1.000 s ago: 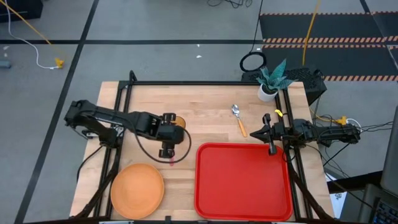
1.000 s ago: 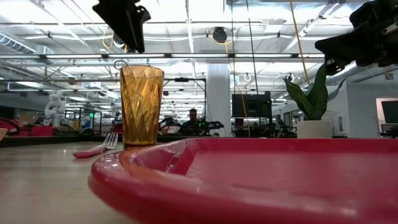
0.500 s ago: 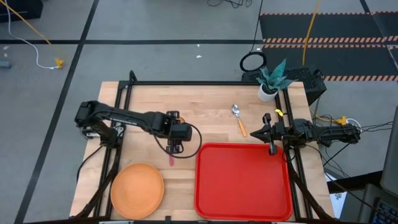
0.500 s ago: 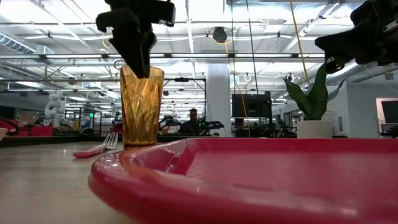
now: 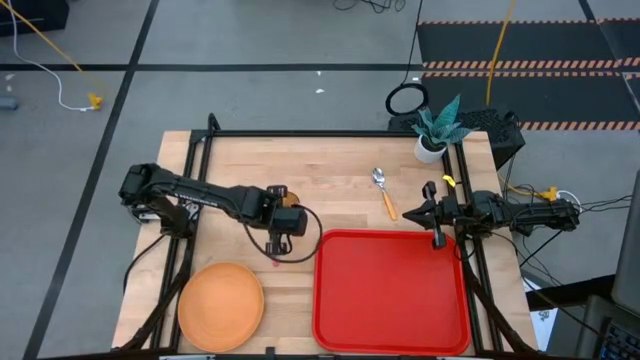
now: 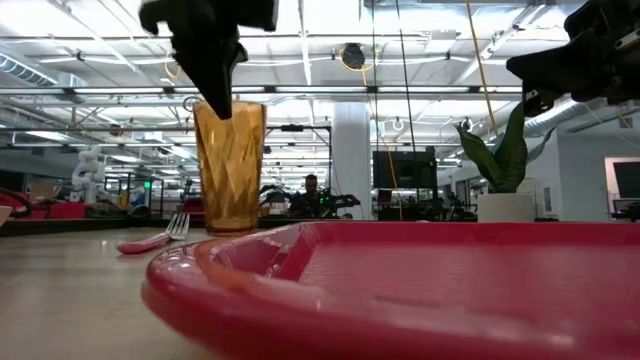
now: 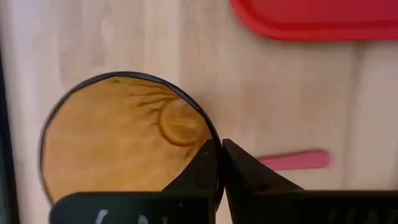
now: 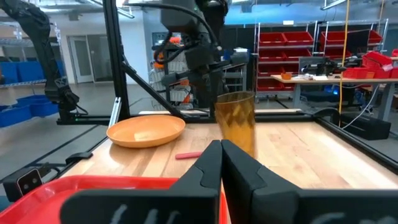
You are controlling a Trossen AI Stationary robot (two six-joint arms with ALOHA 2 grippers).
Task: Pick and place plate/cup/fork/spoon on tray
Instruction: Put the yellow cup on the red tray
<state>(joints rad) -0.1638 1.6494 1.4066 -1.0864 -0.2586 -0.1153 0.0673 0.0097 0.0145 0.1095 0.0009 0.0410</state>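
Left gripper [image 5: 281, 224] pinching the rim of the cup [image 6: 230, 165]; right gripper [image 5: 436, 239] idle at the tray's upper right corner.

In the overhead frame, cup almost wholly hidden under the left gripper at centre, only a sliver of amber visible. In the left wrist frame, one finger inside the cup [image 7: 124, 140], the other outside, wall pinched between. In the low frame, cup tilted slightly; base contact with the tabletop [image 5: 330, 180] hard to judge. Fork [image 6: 155, 238] mostly hidden overhead, only the pink handle end showing just left of the tray [image 5: 392, 290]. Plate [image 5: 220, 304] at lower left. Spoon [image 5: 384, 192] above the tray, right of centre. Right fingers pressed together, nothing between them.
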